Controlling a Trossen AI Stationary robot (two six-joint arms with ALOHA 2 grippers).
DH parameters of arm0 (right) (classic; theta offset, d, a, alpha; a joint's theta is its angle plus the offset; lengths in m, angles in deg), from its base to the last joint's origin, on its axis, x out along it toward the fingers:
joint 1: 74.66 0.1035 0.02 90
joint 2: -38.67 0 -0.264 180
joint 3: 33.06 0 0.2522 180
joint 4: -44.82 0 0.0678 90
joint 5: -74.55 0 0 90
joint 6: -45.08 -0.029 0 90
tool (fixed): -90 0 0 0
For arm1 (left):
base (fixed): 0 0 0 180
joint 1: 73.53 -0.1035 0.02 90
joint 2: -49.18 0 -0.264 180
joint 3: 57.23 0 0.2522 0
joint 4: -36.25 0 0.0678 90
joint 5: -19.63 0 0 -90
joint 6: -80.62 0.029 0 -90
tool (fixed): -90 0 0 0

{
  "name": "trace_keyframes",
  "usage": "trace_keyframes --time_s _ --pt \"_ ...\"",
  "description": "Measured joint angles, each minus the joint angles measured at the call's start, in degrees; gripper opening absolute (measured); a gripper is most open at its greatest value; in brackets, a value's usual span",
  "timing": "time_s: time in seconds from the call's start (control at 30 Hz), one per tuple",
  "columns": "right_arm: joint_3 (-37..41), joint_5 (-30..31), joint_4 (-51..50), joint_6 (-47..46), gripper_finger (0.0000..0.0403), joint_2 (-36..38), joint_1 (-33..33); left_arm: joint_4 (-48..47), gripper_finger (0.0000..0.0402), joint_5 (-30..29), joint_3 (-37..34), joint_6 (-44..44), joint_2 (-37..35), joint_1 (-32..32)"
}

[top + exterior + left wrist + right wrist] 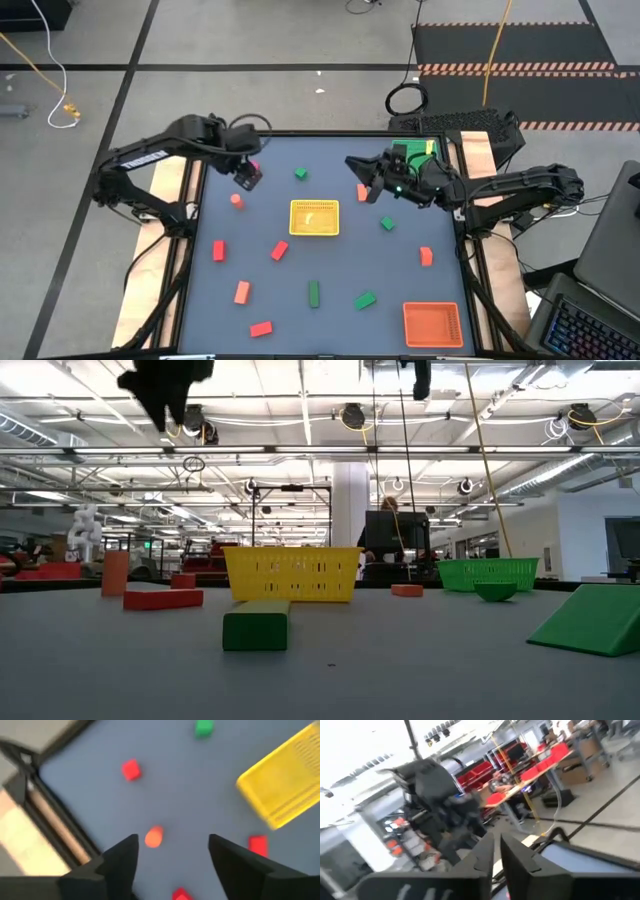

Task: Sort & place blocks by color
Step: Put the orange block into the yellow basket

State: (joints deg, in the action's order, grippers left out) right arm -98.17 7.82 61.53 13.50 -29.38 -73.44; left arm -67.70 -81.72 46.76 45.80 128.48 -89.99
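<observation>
Red, orange-red and green blocks lie scattered flat on the blue table top. My left gripper (247, 175) (172, 840) hangs open above the far left part of the table, over an orange-red block (237, 200) (154, 836) and apart from it. My right gripper (360, 170) (497, 842) is raised over the far middle, shut and empty, pointing level toward the left arm. An orange-red block (362, 192) (406, 590) lies on the table beneath it. A green block (300, 174) lies between the two grippers.
A yellow tray (314, 217) (292, 573) stands mid-table, a green tray (415, 155) (488, 572) at the far right under the right arm, an orange tray (432, 322) at the near right corner. Blocks crowd the near half. A person shows in the room behind.
</observation>
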Motion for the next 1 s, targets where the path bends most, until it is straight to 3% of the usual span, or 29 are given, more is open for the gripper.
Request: trace_keyframes --time_s 0.23,0.33,0.4,0.63,0.83,1.0 --pt "-2.1 -6.3 6.1 -7.3 0.016 -0.1 -3.0 0.8 0.0297 0.9 -8.2 -2.6 0.8 -2.3" --pt "-7.8 -11.5 7.8 -2.4 0.0204 0.0 -4.8 2.5 0.0295 -0.3 -10.8 -4.4 0.5 -3.0" --pt "-14.1 -15.1 1.4 2.5 0.022 0.1 -5.7 3.5 0.0289 -0.3 -12.7 -5.6 0.6 -3.4" --pt "-36.0 -17.6 -30.4 21.6 0.0227 -1.0 -8.0 9.1 0.0268 6.2 -20.2 -13.6 0.5 -3.2" --pt "-37.6 -17.7 -38.0 23.0 0.0229 -0.7 -9.8 13.8 0.026 8.5 -26.6 -20.3 0.6 -2.1" --pt "-37.6 -23.0 -39.1 20.1 0.0229 -0.7 -10.3 15.2 0.0261 9.1 -30.2 -24.3 0.6 -1.4"
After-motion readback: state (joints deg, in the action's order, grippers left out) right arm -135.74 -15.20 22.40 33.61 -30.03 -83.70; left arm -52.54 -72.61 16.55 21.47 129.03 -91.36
